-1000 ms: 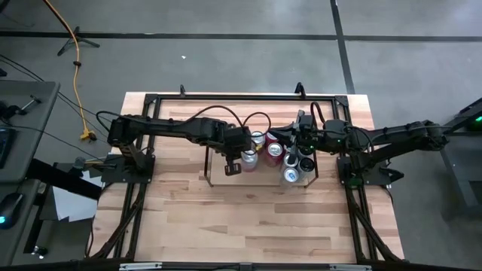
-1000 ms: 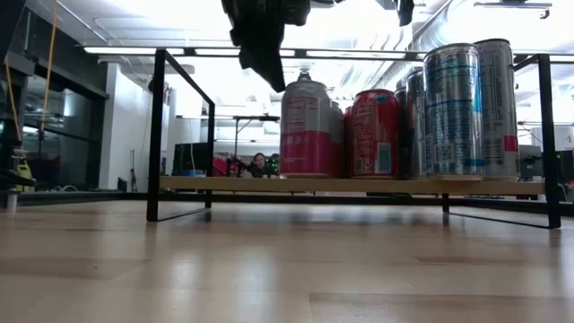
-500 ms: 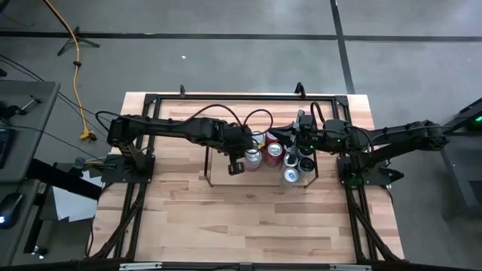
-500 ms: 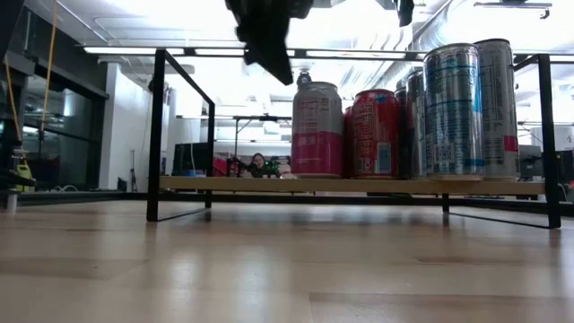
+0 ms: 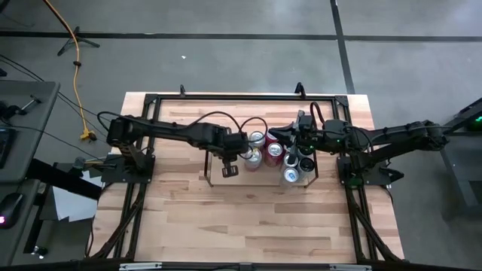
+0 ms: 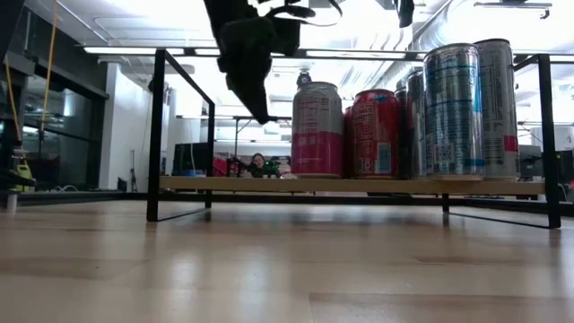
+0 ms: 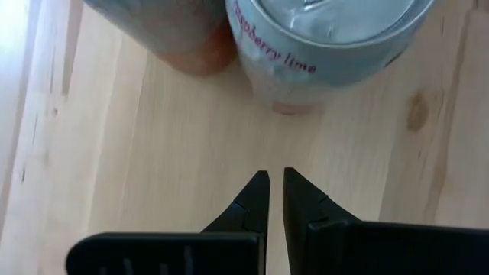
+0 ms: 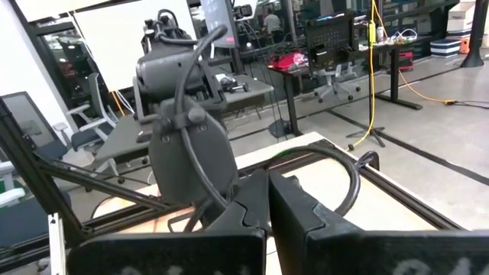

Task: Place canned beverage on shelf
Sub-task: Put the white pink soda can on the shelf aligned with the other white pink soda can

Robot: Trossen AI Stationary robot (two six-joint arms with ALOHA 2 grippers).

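Cans, smooth metal cylinders incl. pink-white can (image 6: 317, 130), stand upright on thin black-rod shelf (image 6: 156, 135) w/ pale wood base. Left gripper (image 7: 272, 179) clenched empty beside it; right gripper (image 8: 266, 187) clenched, empty.

Left tool (image 7: 273, 177) closed, empty, pointing down, arm stretched toward the tabletop's middle. Right tool (image 8: 267, 183) closed too, held level, arm reaching in from the right

One shelf (image 5: 214, 178) holds about eight cans (image 5: 274, 153); two arms (image 5: 173, 132) reach over it.
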